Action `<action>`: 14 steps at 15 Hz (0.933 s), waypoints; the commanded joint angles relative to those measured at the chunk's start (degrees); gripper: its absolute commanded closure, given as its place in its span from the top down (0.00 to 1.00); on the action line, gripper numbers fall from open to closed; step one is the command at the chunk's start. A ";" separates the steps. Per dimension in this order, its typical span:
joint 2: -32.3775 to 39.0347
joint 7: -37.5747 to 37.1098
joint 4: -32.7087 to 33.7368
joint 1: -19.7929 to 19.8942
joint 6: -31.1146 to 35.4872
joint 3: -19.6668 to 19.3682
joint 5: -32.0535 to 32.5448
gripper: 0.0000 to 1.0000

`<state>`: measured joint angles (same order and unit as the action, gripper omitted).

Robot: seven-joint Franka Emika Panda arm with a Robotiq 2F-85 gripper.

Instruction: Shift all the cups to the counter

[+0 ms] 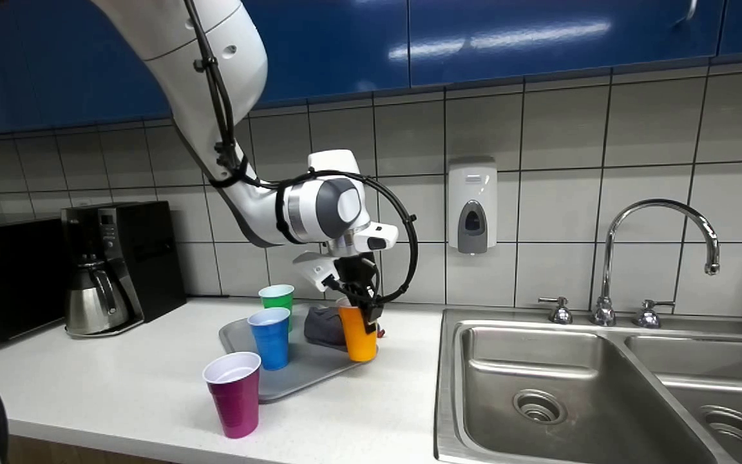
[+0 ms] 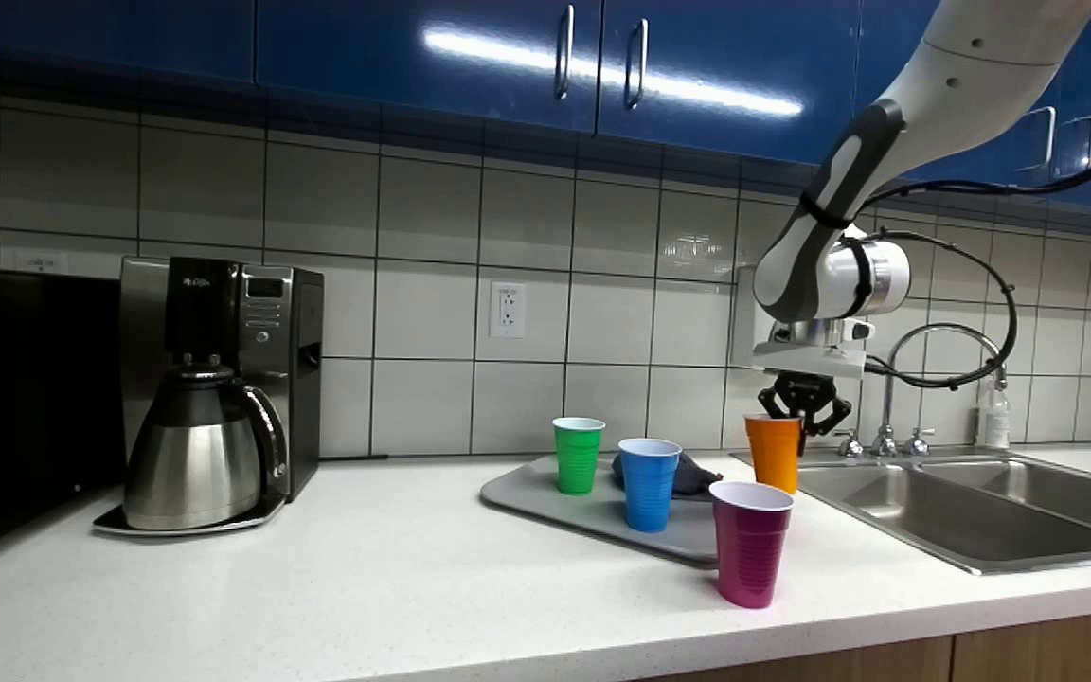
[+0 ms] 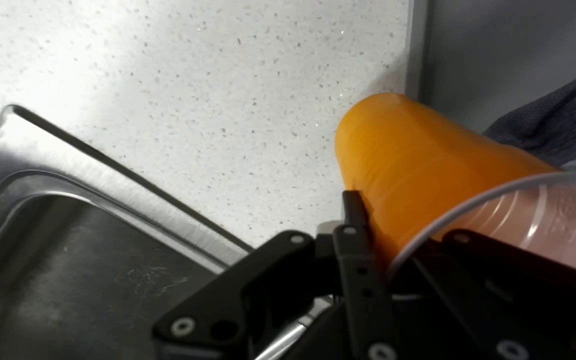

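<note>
In an exterior view, left to right around the grey tray (image 1: 313,368), the magenta cup (image 1: 236,401) stood on the counter (image 1: 133,367) at eight o'clock; the blue cup (image 1: 271,341) at nine and green cup (image 1: 277,298) at eleven stood on the tray; at three, the gripper (image 1: 366,319) clenched the wall of the orange cup (image 1: 355,335), its contact below unclear

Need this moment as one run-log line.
jaws: shut on tilted orange plastic cup | its base contact: unclear | magenta plastic cup: on counter | blue plastic cup, green plastic cup: on grey tray
</note>
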<state>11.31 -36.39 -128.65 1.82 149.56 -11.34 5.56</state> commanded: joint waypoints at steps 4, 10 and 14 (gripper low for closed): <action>-1.75 3.70 -3.55 2.07 1.73 -0.88 -0.68 0.01; -1.11 5.57 -5.63 2.74 4.33 -1.50 -0.73 0.01; -0.73 6.15 -7.07 2.76 6.88 -1.86 -0.97 0.01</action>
<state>11.36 -32.64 -133.94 3.91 154.09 -13.20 5.56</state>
